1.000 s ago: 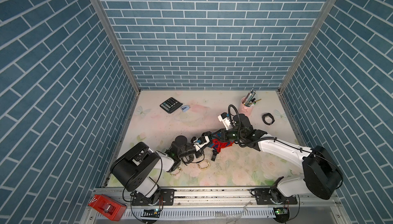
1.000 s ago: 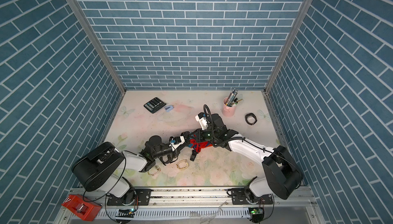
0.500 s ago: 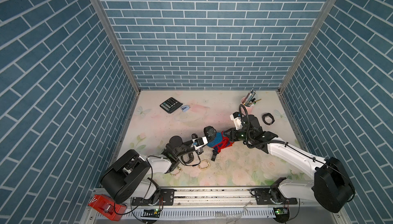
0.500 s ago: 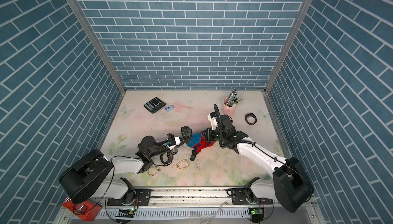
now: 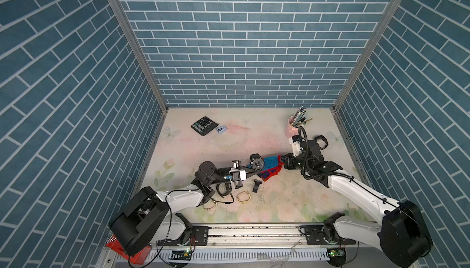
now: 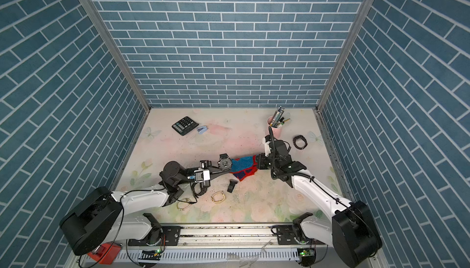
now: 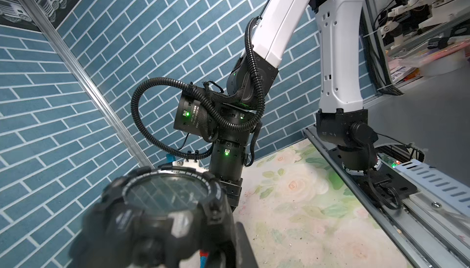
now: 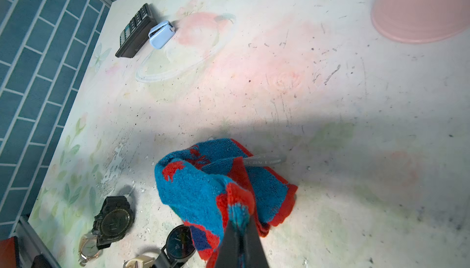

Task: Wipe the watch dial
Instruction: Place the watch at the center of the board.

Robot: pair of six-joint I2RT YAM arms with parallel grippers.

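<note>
The left gripper (image 5: 251,170) is pressed together on a chunky black watch (image 5: 257,164) and holds it near the middle of the table (image 5: 279,208). In both top views the watch sits right at the gripper's tip with its round face turned up. Whether it is lifted clear of the table or rests on it cannot be told. In the left wrist view the watch (image 7: 162,203) fills the near corner. Its dial (image 7: 166,193) is bare and reflects the brick wall, while one of the gripper's own fingers is partly visible beside it. The right gripper (image 5: 281,163) reaches in from the opposite side and pinches a blue and red cloth (image 5: 270,165). In the right wrist view its fingers (image 8: 227,251) are closed tight on a bunched corner of the cloth (image 8: 203,185), and the rest hangs down to the table. In a top view the cloth (image 6: 241,165) lies just beside the watch (image 6: 225,164) on the right arm's side. Its edge reaches the watch case, though whether the two touch cannot be told, and it does not cover the dial. Toward the back wall a calculator (image 5: 204,125) lies with a small pale blue object (image 5: 221,129) just beside it. A pink cup (image 5: 292,128) full of pens stands at the back on the right arm's side, with a black strap loop (image 5: 321,142) near it. In front of the left gripper lie a loose black piece (image 5: 256,185) and a gold band (image 5: 244,198).
</note>
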